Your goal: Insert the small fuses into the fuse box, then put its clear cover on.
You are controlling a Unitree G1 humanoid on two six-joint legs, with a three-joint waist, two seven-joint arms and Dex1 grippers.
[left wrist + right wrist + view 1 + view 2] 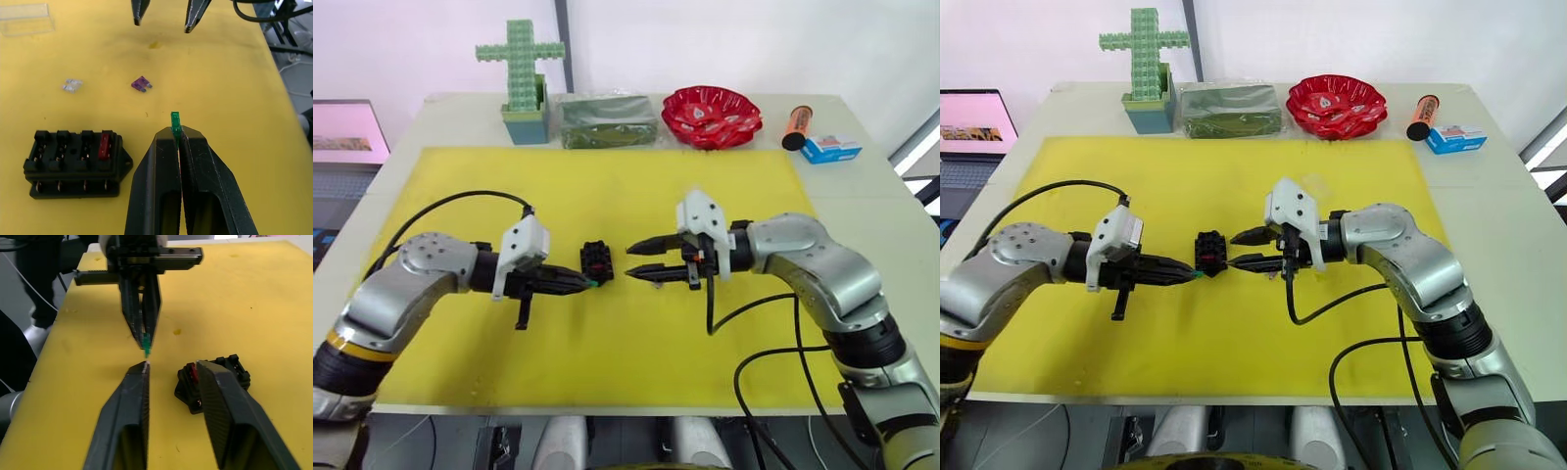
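The black fuse box (pixel 73 164) lies on the yellow mat (pixel 607 186) between my two grippers, with a red fuse (pixel 103 146) seated in its end slot. My left gripper (pixel 178 134) is shut on a green fuse (pixel 175 122), whose tip pokes out just beside the box (pixel 596 262). A purple fuse (pixel 141 84) and a pale grey fuse (pixel 72 85) lie loose on the mat beyond the box. Farther off lies the clear cover (pixel 25 19). My right gripper (pixel 172 366) is open and faces the left one, its fingertips close to the box (pixel 188 392).
Along the table's back edge stand a green block cross (pixel 520 54) in a teal holder, a green packet (pixel 607 119), a red bowl (pixel 712 115), an orange tube (pixel 796 126) and a small blue box (pixel 830 149). A laptop (pixel 974 137) sits off the left side.
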